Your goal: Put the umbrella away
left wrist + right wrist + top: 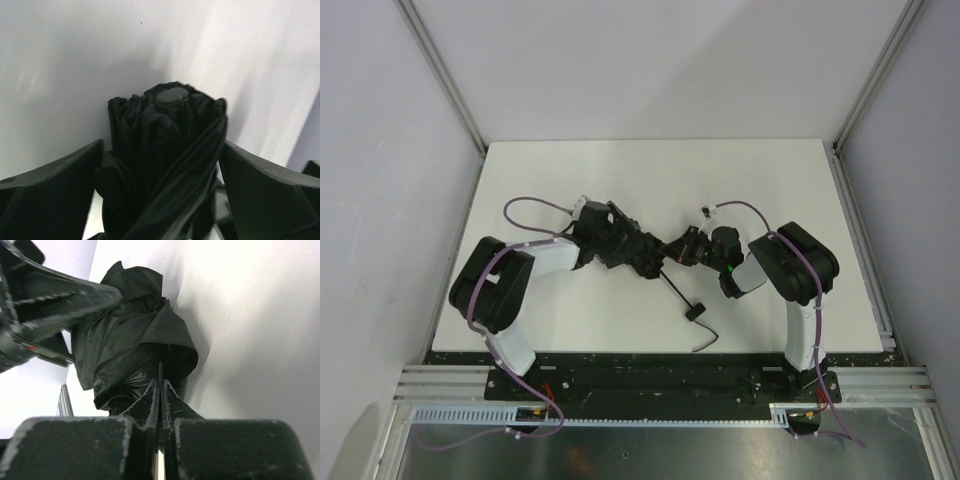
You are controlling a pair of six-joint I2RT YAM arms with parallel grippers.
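Observation:
The black umbrella (642, 256) lies as a crumpled fabric bundle on the white table between my two grippers. Its thin shaft runs toward the near edge to the small knob handle (697, 310), with the strap (706, 338) beyond. My left gripper (620, 243) has the fabric bundle (165, 165) between its open fingers (60, 190), not yet held; the round top cap (171, 95) points away. My right gripper (688, 250) is shut (160, 385) on a thin dark rod that runs into the fabric (135, 335). The left gripper also shows in the right wrist view (50, 305).
The white table (770, 180) is bounded by grey walls with metal frame posts (445, 75) at left and right. The arm bases and a black rail (650, 375) sit at the near edge. Purple cables loop over both arms.

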